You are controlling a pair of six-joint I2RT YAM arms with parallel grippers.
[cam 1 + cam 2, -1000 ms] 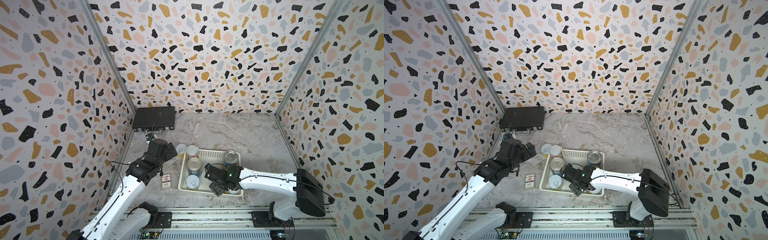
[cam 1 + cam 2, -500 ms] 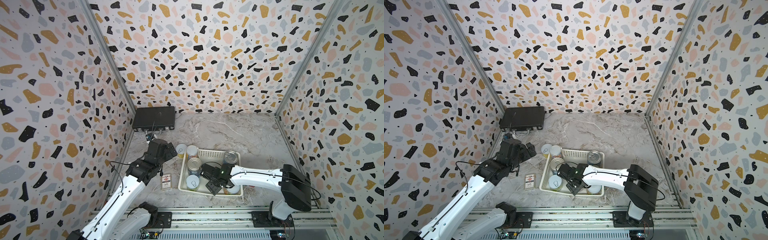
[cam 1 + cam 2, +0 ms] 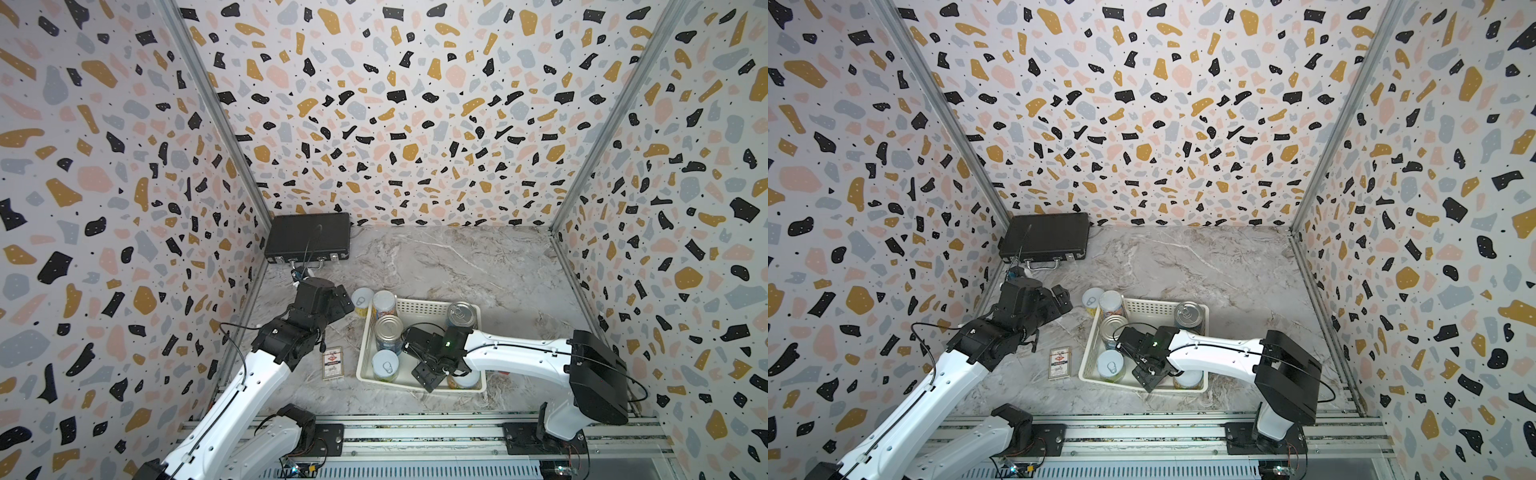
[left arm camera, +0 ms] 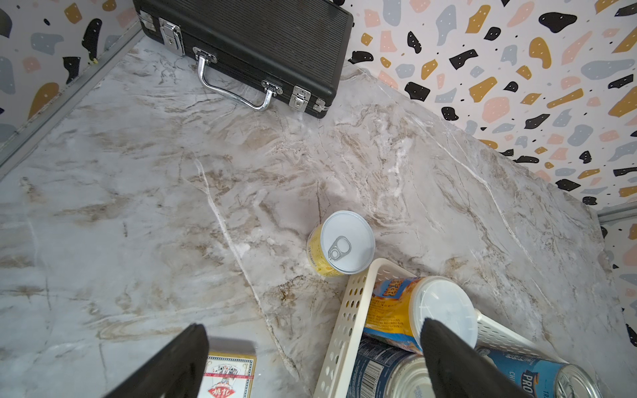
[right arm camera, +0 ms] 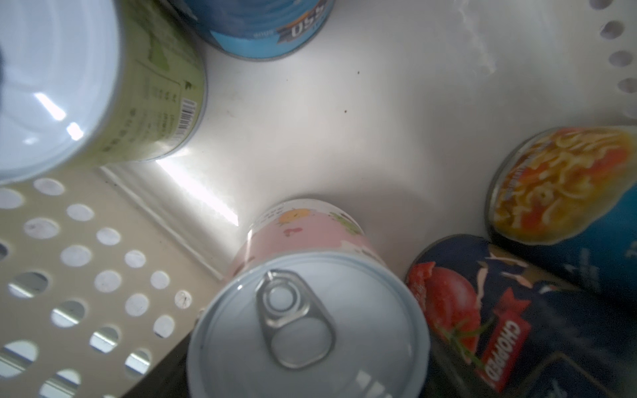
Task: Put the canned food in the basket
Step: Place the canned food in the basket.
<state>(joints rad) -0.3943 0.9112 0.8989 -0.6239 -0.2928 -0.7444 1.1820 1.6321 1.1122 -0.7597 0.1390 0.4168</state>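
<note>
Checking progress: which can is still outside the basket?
The yellow can with the white pull-tab lid, standing on the table beside the basket; the others sit inside.

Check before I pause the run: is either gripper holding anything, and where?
The left gripper is open above the table, and the right gripper has a pink can between its fingers, in the basket.

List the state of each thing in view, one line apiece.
Basket: holds several upright cans.
Yellow can: upright, outside basket.
Briefcase: shut.
Card box: lying flat.
Left tool: open, empty.
Right tool: around a pink can, in basket.
</note>
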